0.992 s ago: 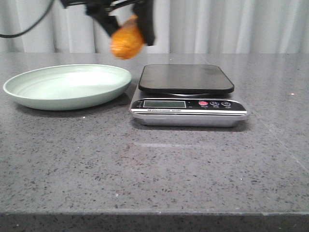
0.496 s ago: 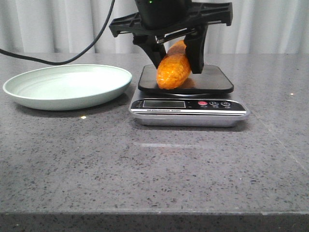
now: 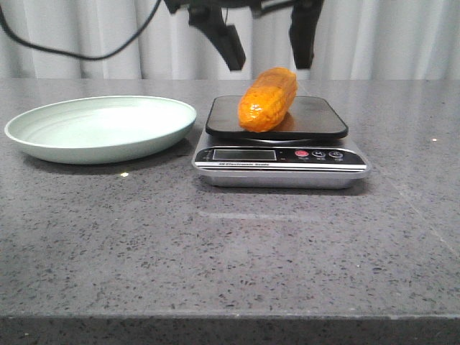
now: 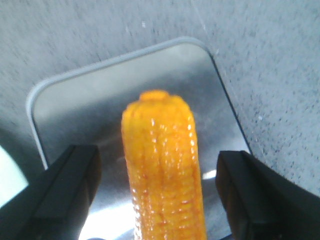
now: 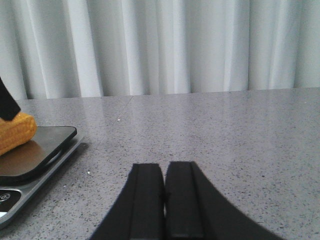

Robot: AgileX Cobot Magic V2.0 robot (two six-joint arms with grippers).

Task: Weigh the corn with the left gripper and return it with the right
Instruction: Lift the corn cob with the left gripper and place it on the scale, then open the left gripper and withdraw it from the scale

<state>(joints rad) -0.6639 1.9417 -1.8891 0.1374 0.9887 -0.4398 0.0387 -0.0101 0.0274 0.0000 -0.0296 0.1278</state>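
Observation:
The orange-yellow corn (image 3: 267, 100) lies on the black platform of the kitchen scale (image 3: 320, 118), one end toward the front. My left gripper (image 3: 269, 61) hangs just above it, open, its two dark fingers apart and clear of the cob. In the left wrist view the corn (image 4: 162, 170) lies between the spread fingers (image 4: 70, 190) with gaps on both sides. My right gripper (image 5: 164, 200) is shut and empty, low over the table to the right of the scale (image 5: 45, 145). The corn's end (image 5: 15, 132) shows in that view.
A pale green plate (image 3: 43, 147) stands on the grey stone table left of the scale. The scale's display and buttons (image 3: 302, 154) face the front. A black cable (image 3: 72, 50) hangs at the back left. White curtains close off the back.
The left gripper brought the corn from above the plate to the scale, set it on the platform, opened and rose a little. The corn now rests free.

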